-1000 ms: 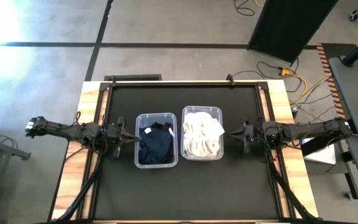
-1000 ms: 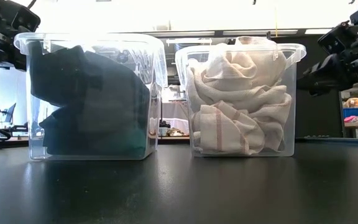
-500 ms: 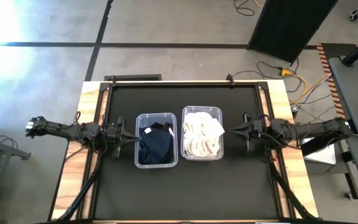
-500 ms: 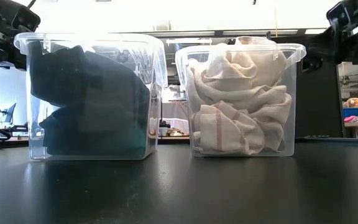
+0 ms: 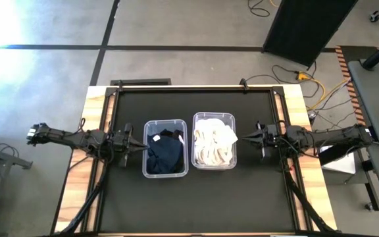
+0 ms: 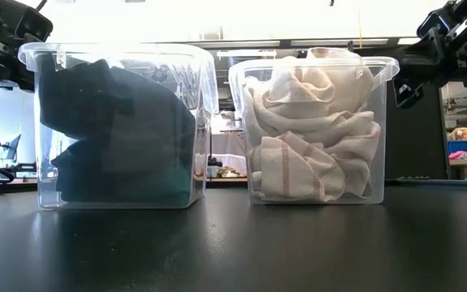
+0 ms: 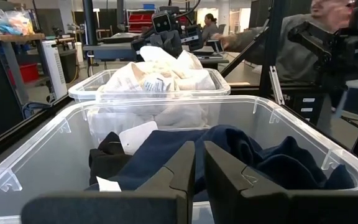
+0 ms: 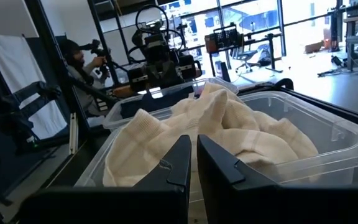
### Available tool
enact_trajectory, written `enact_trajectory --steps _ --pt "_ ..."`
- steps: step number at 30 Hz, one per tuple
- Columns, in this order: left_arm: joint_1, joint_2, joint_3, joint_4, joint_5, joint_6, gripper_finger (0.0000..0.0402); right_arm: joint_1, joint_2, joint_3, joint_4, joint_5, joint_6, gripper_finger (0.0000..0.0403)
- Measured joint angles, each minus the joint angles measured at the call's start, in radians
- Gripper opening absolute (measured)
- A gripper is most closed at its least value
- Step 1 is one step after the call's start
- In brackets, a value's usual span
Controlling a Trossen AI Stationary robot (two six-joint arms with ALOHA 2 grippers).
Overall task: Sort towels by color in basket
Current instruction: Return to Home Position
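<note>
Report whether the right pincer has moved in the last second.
Yes. In the low view the right pincer sits slightly higher against the rim of the right bin than a second ago.

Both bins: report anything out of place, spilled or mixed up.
Nothing is mixed: dark towels fill the left bin, white towels the right bin. Only oddity: the white heap mounds above its rim, so it could slip over. Left gripper and right gripper wait outside the bins, empty.
</note>
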Motion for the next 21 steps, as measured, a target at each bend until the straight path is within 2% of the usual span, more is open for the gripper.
enact_trajectory --steps 7,15,21 --pt "0.000 0.000 0.000 0.000 0.000 0.000 0.0018 0.000 -0.022 0.000 -0.007 0.000 0.000 0.0020" --pt "0.000 0.000 0.000 0.000 0.000 0.000 0.0018 0.000 -0.296 -0.001 -0.138 0.001 -0.001 0.0019" --pt "0.000 0.005 0.001 -0.003 0.000 0.000 0.0018 0.000 -0.295 0.000 -0.099 0.000 -0.001 0.0018"
